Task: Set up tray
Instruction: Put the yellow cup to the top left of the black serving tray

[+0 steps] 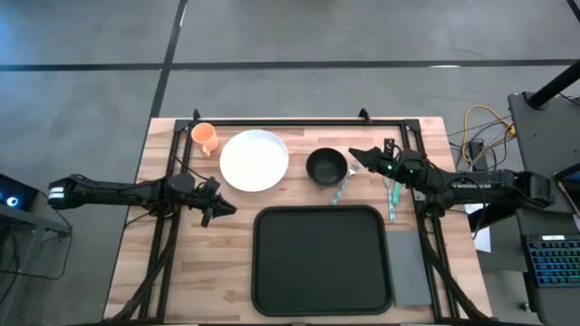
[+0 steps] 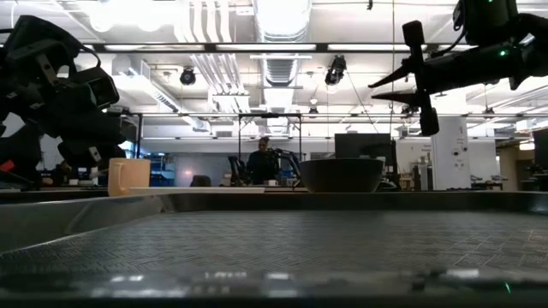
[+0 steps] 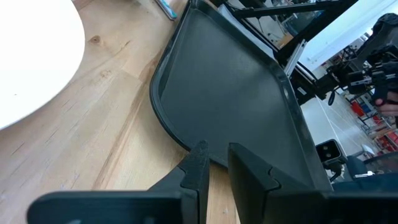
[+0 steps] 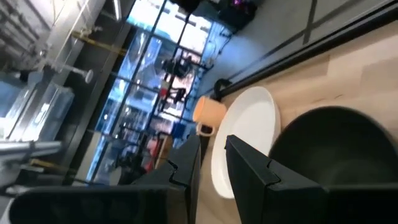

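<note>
The black tray [image 1: 322, 258] lies flat at the table's near middle. Behind it stand a white plate [image 1: 255, 160], a black bowl [image 1: 326, 166] and an orange cup [image 1: 205, 138]. My left gripper [image 1: 225, 210] hovers low over the wood between the plate and the tray's left edge; its fingers [image 3: 216, 149] stand a narrow gap apart with nothing between them. My right gripper [image 1: 355, 157] is raised just right of the bowl [image 4: 329, 149] and points level toward it and the plate [image 4: 249, 137]. It [image 2: 402, 90] is slightly open and holds nothing.
Three utensils with teal handles lie on the wood, one [image 1: 340, 188] between bowl and tray, two side by side under my right arm. A grey napkin [image 1: 410, 267] lies along the tray's right side. Black frame rails [image 1: 299, 120] border the table.
</note>
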`<state>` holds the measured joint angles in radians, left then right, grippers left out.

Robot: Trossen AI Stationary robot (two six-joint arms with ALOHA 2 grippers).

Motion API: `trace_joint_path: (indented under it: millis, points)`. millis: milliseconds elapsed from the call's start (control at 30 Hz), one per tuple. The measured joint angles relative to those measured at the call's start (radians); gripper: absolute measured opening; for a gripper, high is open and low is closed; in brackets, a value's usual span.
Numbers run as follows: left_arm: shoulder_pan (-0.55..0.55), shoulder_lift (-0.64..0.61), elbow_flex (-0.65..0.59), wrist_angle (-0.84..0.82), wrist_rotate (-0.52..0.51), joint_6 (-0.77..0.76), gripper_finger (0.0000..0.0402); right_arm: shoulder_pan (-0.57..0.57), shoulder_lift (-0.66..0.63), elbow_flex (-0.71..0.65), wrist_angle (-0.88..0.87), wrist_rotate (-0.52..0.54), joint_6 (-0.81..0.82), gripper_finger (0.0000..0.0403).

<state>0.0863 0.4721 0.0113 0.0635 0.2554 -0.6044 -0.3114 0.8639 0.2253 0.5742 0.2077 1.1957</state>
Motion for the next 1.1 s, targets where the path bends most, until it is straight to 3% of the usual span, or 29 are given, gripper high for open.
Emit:
trace_joint_path:
  millis: [267,533,667,867,1100]
  points:
    - [0.000,0.000,0.000,0.000,0.000,0.000,0.0040,0.001,0.040,0.068,-0.034,-0.002,-0.091,0.0068]
    - [0.000,0.000,0.000,0.000,0.000,0.000,0.0040,-0.001,0.150,0.384,-0.713,0.028,-0.234,0.0111]
    - [0.000,0.000,0.000,0.000,0.000,0.000,0.0040,-0.001,0.231,0.503,-0.894,0.028,-0.258,0.0144]
    - [0.000,0.000,0.000,0.000,0.000,0.000,0.0040,-0.001,0.349,0.623,-0.935,0.019,-0.336,0.0177]
    - [0.000,0.000,0.000,0.000,0.000,0.000,0.0040,-0.002,0.443,0.748,-0.946,0.003,-0.399,0.0184]
